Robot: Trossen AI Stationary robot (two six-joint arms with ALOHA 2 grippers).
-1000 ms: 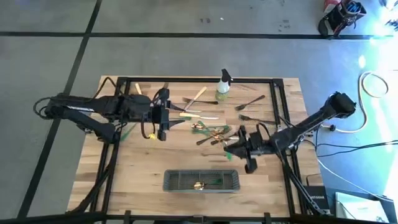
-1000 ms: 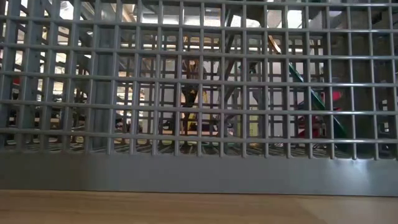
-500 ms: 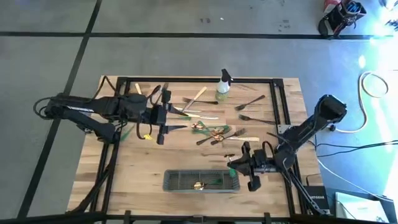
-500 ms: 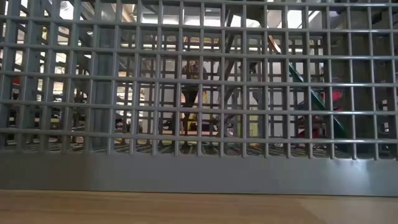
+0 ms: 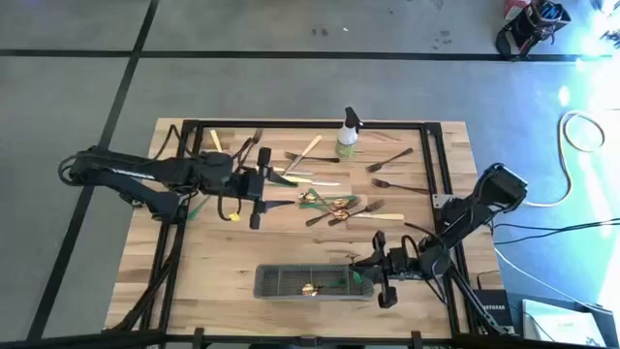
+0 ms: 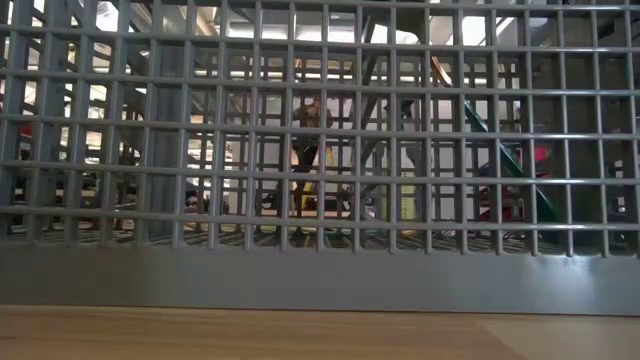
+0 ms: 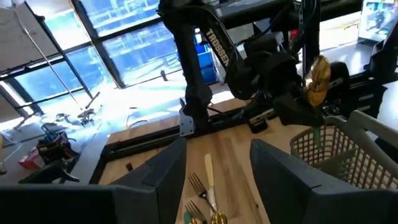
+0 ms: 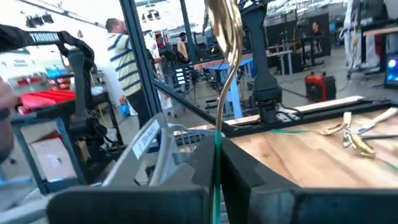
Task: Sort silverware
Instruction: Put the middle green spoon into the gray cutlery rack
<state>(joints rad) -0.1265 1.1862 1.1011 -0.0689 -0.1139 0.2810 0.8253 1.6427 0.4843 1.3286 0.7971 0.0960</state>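
Right gripper (image 5: 366, 276) sits at the caddy's (image 5: 281, 282) 3 o'clock end, near the table's (image 5: 223, 252) front edge. Its fingers are clamped on a gold spoon with a green handle (image 8: 222, 56); in the right wrist view the bowl stands up above the fingers (image 8: 249, 174). Left wrist view shows the same spoon (image 7: 318, 78) held just over the caddy rim (image 7: 336, 140).

Left gripper (image 5: 276, 190) is at 9 o'clock of the loose silverware pile (image 5: 334, 206) at table centre, fingers (image 7: 165, 171) spread apart, nothing between them.

More forks (image 5: 389, 160) lie at 2 o'clock, near the spray bottle (image 5: 348, 134). One gold piece (image 5: 310, 288) lies inside the caddy.
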